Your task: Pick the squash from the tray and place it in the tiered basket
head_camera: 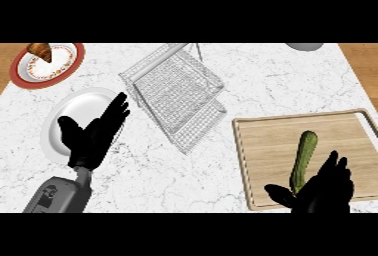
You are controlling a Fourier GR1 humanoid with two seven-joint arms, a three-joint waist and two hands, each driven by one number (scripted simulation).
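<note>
Right hand (325, 187), fingers spread, holds nothing, at tray's (255, 165) near edge | squash (303, 160) on tray, long axis near-far, just left of fingers | left hand (94, 134) open, resting, farther | tiered basket (177, 95) far-left of squash.

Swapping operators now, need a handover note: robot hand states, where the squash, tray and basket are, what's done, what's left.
Left robot hand: open, fingers up, resting over the white plate at the counter's left. Holds nothing.
Right robot hand: open, at the near end of the squash, hiding that end; not closed on it.
Squash: lying lengthwise on the wooden tray at the right.
Tiered basket: wire, centre of the counter, nothing visible in it.
Done: right robot hand is at the squash.
Left: grasp the squash, lift it off the tray, carry it left, place it in the tiered basket.
</note>
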